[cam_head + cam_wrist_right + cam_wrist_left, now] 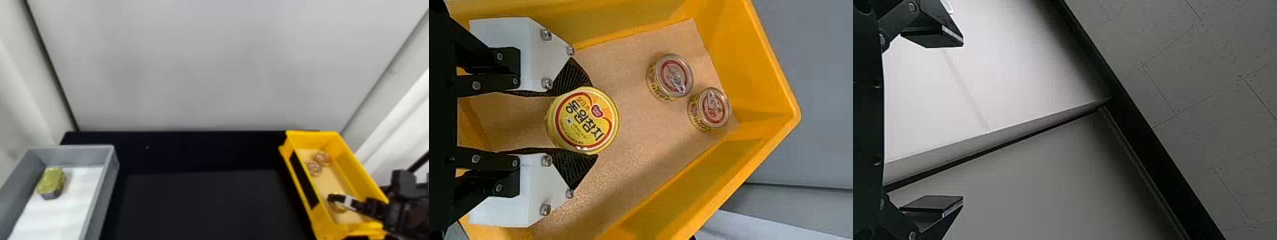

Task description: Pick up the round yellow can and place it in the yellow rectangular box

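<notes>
The right arm comes in from the right, its gripper (337, 201) low in the near end of the yellow rectangular plastic box (352, 169), fingers closed on the round yellow can (585, 120), whose lid bears a red ring and dark lettering; the left gripper (960, 121) has its fingers spread; two small round gold cans (674, 76) (714, 108) stand at the box's far end; at left, a grey bin (71, 156) holds a gold-topped can (51, 180)

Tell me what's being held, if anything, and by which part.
The right gripper has the round yellow can by opposite sides; the left gripper holds nothing.
</notes>
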